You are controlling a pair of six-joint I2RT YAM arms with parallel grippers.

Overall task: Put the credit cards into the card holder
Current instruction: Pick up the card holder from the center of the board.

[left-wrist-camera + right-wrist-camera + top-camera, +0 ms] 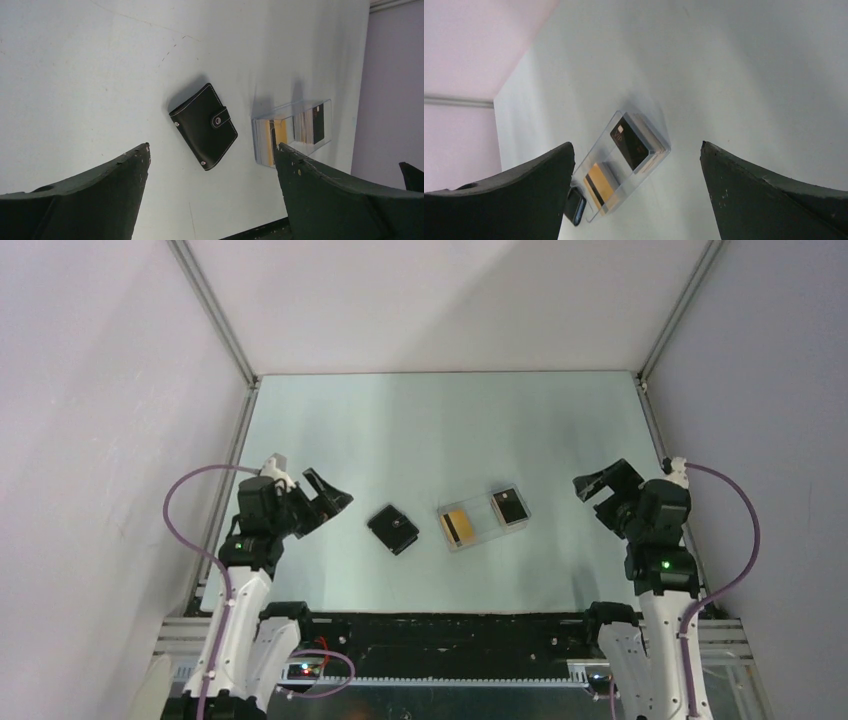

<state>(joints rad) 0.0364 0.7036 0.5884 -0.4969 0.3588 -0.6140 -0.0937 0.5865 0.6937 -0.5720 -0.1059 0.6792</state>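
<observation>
start: holder (393, 529) snapped shut, cards (457, 527) in tray (482, 519) beside it. left gripper (328, 500), right gripper (592, 488): jaws apart, empty. next, likely: unsnap holder.

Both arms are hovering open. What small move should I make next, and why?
Probably bring the left gripper down over the card holder and work its snap tab open. The holder lies flat and snapped shut, nearest that arm, whose open jaws are empty. The credit cards sit in the clear tray, with nowhere to go until the holder opens.
</observation>
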